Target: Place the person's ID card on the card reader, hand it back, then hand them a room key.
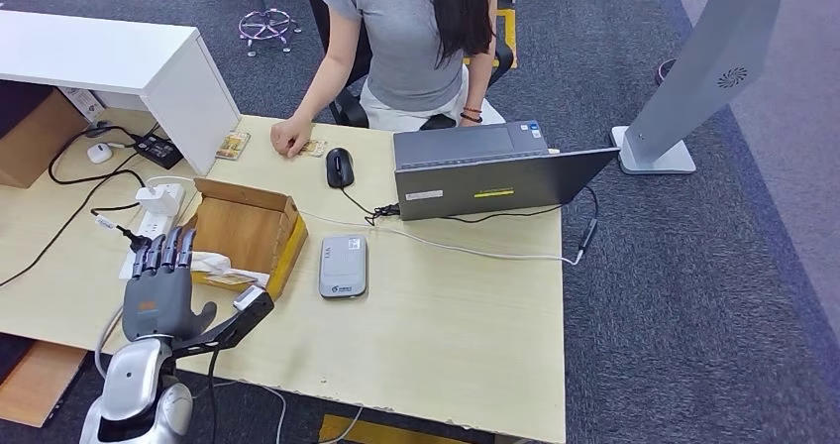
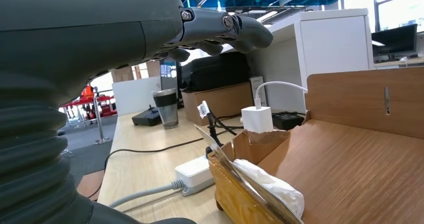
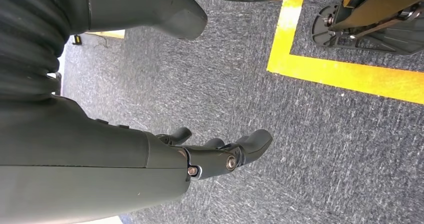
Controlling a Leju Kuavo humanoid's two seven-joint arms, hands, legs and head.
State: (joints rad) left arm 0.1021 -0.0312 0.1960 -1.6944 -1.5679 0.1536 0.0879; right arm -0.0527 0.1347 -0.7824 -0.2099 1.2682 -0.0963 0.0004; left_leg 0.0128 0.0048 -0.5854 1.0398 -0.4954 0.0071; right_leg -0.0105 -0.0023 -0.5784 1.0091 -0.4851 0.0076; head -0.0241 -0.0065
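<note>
While the left hand (image 1: 163, 285) hangs at the lower left of the head frame, fingers spread and pointing up-frame with nothing in them, it sits just short of the near edge of the cardboard box (image 1: 248, 231). In the left wrist view the fingers (image 2: 235, 29) are loosely extended above the box's corner, where white crumpled paper (image 2: 272, 186) lies against the wall.

Right hand (image 3: 220, 156) hangs low over dark carpet with a yellow floor line (image 3: 350, 76); fingers lightly curled, holding nothing. Left arm is plainly the nearer one to everything on the desk.

Next out, middle of the head frame: card reader (image 1: 343, 266), a grey slab lying flat on the table (image 1: 456, 345), long axis running up-frame, just right of the box and up-right of the left hand. Nothing rests on it.

Farther, upper middle: the person's hand (image 1: 290, 137) rests on the far table edge, with a small card, likely the ID card (image 1: 314, 148), touching its right side. Another small card-like item (image 1: 232, 145) lies to its left by the white cabinet (image 1: 149, 67); I cannot tell which is which for certain. Mouse (image 1: 340, 166) and laptop (image 1: 485, 171) lie to the right.

Judgement: the card lies up-frame and right of the left hand, across the box, well apart. Reach must pass over or round the box; reader sits to the right of the path from hand to card.
</note>
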